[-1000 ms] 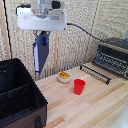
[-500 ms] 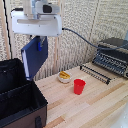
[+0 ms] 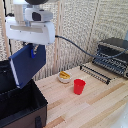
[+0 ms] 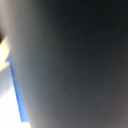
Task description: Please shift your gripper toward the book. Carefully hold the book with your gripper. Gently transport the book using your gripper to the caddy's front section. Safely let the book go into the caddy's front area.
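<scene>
In the exterior view the dark navy book [image 3: 27,66] hangs in the air, tilted, its lower corner over the back of the black caddy [image 3: 20,106] at the exterior view's left. My gripper [image 3: 33,51] is shut on the book's upper edge, the pale block of the hand just above it. The caddy's open compartments lie below and in front of the book. In the wrist view a dark blurred surface fills nearly everything, with a blue strip [image 4: 17,95] along one side; I cannot tell more from it.
A red cup [image 3: 79,86] stands on the wooden table, with a small white bowl [image 3: 64,76] of yellow pieces behind it. A dark toaster oven [image 3: 113,53] and a wire rack [image 3: 97,74] sit at the exterior view's right. A black cable runs from the hand toward the oven.
The arm has carried the book toward the exterior view's left, from above the table to above the caddy. The book now hangs more tilted.
</scene>
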